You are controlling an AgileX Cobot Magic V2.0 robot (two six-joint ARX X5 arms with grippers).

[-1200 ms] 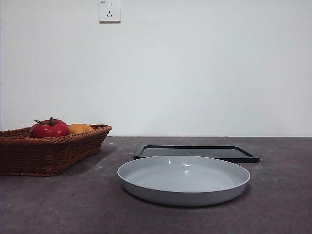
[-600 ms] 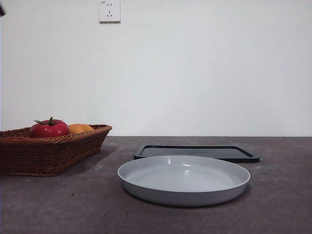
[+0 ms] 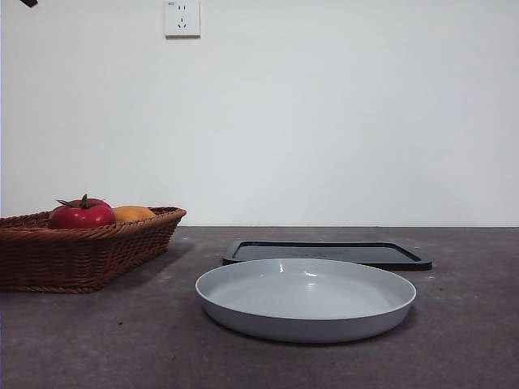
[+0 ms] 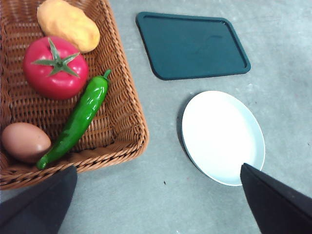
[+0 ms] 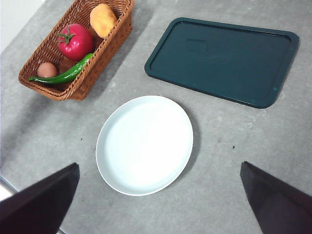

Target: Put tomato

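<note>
Only a dark arm tip at the front view's top left corner has shifted; nothing on the counter (image 3: 97, 340) has. We want the left tool (image 4: 156, 204), spread wide and empty, lowered straight over the tomato (image 4: 55, 68), jaws clear of the pepper (image 4: 78, 119). It sits in the basket (image 4: 124, 112), well below and aside. The right tool (image 5: 156, 204) waits, also spread.

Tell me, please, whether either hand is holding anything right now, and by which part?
Nothing is held. The left hand and right hand are both open and empty; the tomato lies untouched in the basket.
</note>
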